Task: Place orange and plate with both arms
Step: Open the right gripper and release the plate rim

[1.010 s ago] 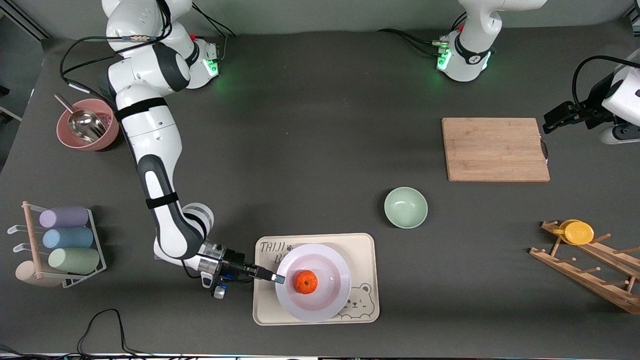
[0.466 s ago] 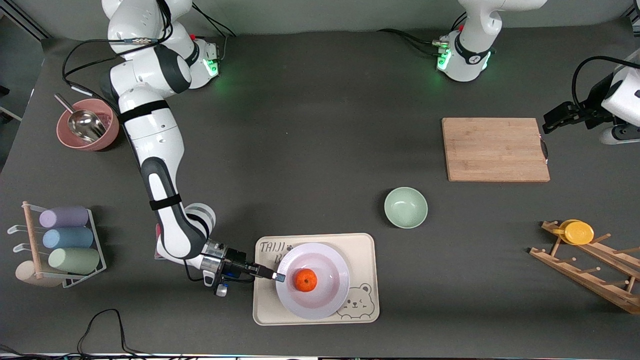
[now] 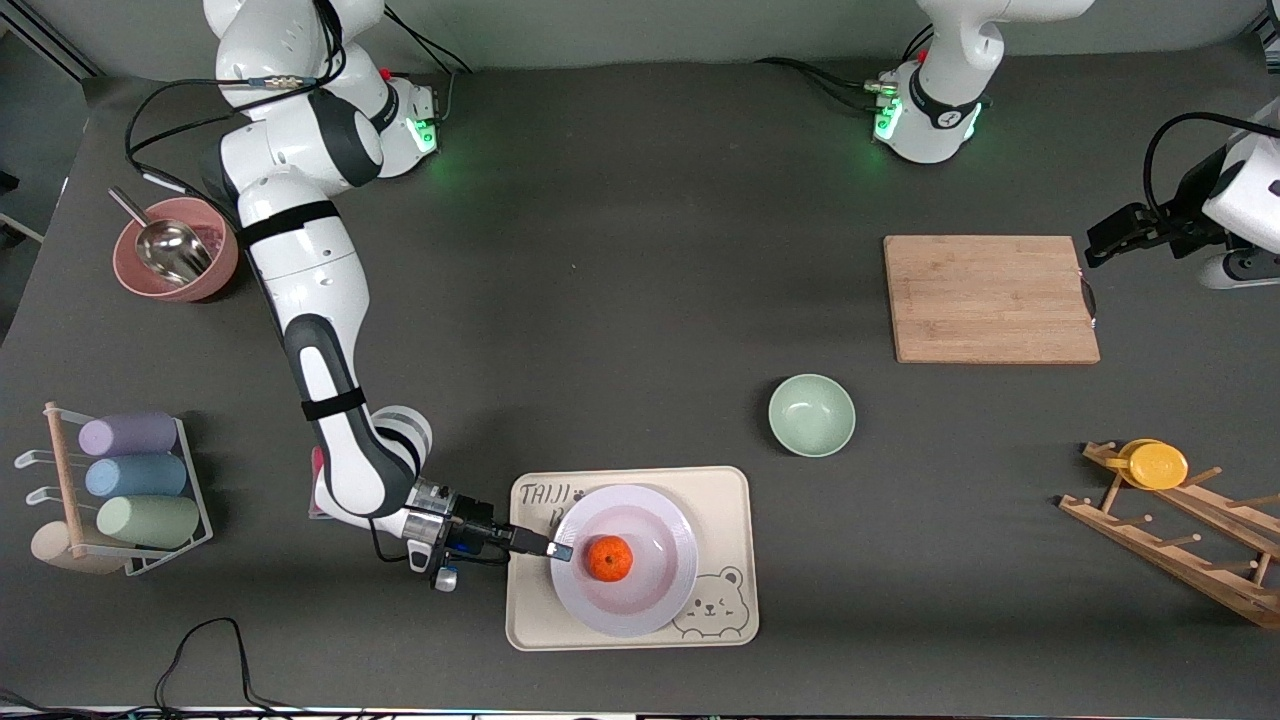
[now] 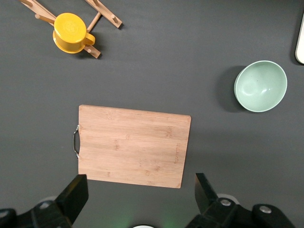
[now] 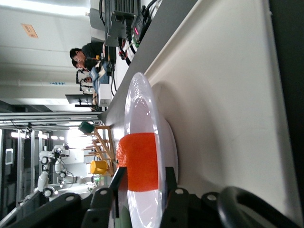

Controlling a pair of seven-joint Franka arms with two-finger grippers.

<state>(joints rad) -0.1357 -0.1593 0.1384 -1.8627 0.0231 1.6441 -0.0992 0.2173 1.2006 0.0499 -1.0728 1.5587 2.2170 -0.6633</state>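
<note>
The orange [image 3: 609,559] sits in the middle of the pale plate [image 3: 655,590], which lies on the cream bear-printed tray [image 3: 725,490]. My right gripper [image 3: 560,551] lies low at the plate's edge toward the right arm's end, partly open around the plate's rim. In the right wrist view its fingers [image 5: 172,183] straddle the rim of the plate [image 5: 137,102], with the orange [image 5: 137,161] just past them. My left gripper [image 3: 1100,240] waits open and empty in the air by the wooden cutting board [image 3: 990,298]. The left wrist view shows its fingers [image 4: 76,194] spread wide over that board [image 4: 133,145].
A mint-green bowl [image 3: 811,415] stands between tray and cutting board. A wooden rack [image 3: 1180,545] with a yellow cup [image 3: 1155,464] is at the left arm's end. A pink bowl [image 3: 140,270] with a metal scoop and a rack of pastel cups [image 3: 130,480] are at the right arm's end.
My right gripper has shifted slightly at the plate's rim, and the plate and orange have shifted a little with it. The left arm has not moved.
</note>
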